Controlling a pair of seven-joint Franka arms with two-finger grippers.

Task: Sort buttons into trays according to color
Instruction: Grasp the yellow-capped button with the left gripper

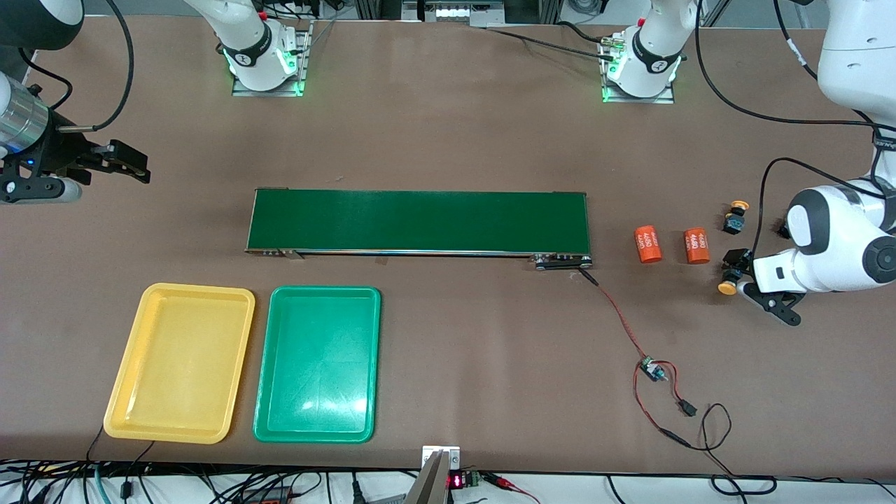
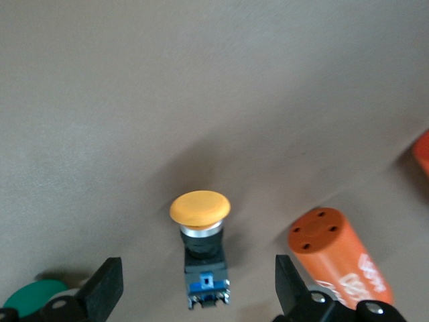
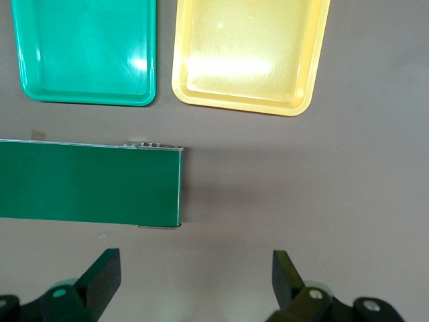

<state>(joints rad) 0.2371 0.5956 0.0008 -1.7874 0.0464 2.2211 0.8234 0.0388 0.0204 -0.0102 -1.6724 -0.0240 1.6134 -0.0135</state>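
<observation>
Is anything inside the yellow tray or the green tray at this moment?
No. The yellow tray and green tray hold nothing but glare; both floors show fully, with no button in either.

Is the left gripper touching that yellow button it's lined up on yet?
Apart. The left wrist view shows the left gripper open, with bare table between each finger and the yellow button lying between them.

The left arm's white wrist hides most of its own black two-finger left gripper (image 1: pixel 759 294) in the front view. At seven o'clock in the left wrist view, a round green cap (image 2: pixel 33 298) is cut by the edge. An orange printed cylinder (image 2: pixel 423 153) at three o'clock shows only a sliver.
</observation>
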